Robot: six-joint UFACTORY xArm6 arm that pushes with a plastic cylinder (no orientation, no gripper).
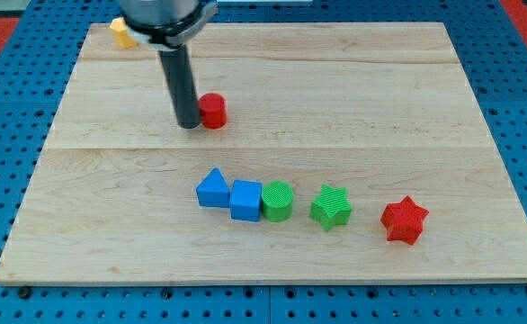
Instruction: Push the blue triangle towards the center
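Observation:
The blue triangle [212,188] lies a little below and left of the board's middle, touching a blue cube [245,200] on its right. My tip [190,125] rests on the board in the upper left part, well above the blue triangle. It stands right beside a small red block [213,111], at that block's left side.
A green cylinder [278,201] touches the blue cube's right side. A green star [332,208] and a red star [404,220] follow to the right. A yellow block [120,32] sits at the top left corner. The wooden board [407,108] lies on a blue pegboard.

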